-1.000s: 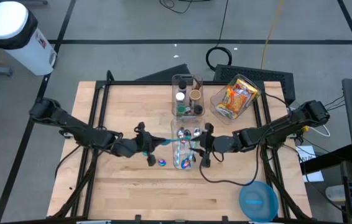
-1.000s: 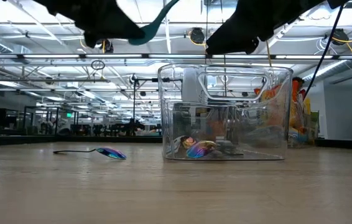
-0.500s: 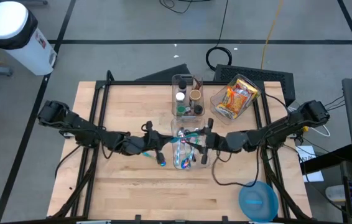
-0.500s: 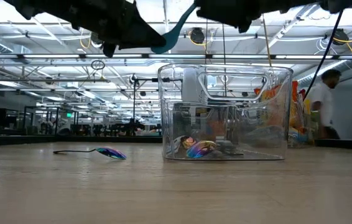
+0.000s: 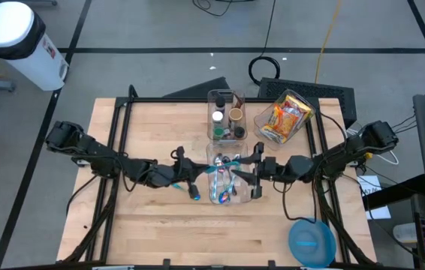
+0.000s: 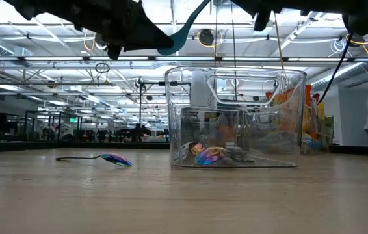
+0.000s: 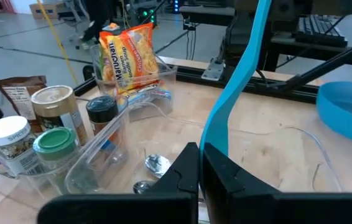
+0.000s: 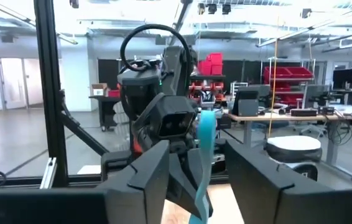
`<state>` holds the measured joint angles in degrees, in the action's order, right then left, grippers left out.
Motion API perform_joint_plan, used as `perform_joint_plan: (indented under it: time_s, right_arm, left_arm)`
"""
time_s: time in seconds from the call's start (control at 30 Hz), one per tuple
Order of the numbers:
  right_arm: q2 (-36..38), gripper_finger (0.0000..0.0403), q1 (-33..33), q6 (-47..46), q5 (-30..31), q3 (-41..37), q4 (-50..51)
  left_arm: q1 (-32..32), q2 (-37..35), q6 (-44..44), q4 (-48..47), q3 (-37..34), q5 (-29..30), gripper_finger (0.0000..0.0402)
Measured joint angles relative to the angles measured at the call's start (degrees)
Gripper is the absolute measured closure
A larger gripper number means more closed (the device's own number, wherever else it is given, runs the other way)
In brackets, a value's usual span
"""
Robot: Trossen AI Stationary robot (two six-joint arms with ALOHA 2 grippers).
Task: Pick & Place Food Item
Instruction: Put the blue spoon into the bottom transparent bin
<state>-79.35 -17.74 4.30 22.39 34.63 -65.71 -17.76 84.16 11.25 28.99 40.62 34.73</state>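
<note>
My left gripper is shut on a teal utensil, a long flat curved strip that also shows in the low view. It holds the strip above the left rim of a clear bin that has iridescent spoons in it. My right gripper is open above the right part of the bin. In its wrist view its fingers stand on either side of the teal strip's free end, apart from it. One iridescent spoon lies flat on the table left of the bin. My left gripper pinches one end of the teal utensil between its two fingers. The fingers come roughly level from the table's left, along the strip. The strip reaches beyond the fingertips, slanting up toward the right over the bin, clear of bin and table.
A second clear bin with jars stands behind the first. A tilted clear bin with a noodle packet is at the far right. A blue bowl sits at the near right corner. A person moves in the room beyond the table.
My left gripper has gone toward the table's right edge with the teal utensil, to the bin's left rim, and then stayed there. My right gripper has risen and turned, staying at the utensil's free end.
</note>
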Motion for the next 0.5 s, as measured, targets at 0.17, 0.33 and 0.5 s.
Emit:
perform_joint_plan:
  time_s: [0.17,0.33,0.5]
  right_arm:
    - [0.0,0.0315,0.1,-0.4,0.0,0.0,0.2]
    - [0.0,0.0389,0.1,0.2,0.1,0.0,0.2]
    - [0.0,0.0392,0.1,0.5,-0.2,0.0,0.6]
  left_arm:
    - [0.1,0.0,0.1,0.0,0.0,-1.3,0.0396]
    - [0.1,0.0,0.6,-0.4,0.0,-3.0,0.0395]
    - [0.7,0.0,1.3,-2.1,0.0,-9.1,0.0380]
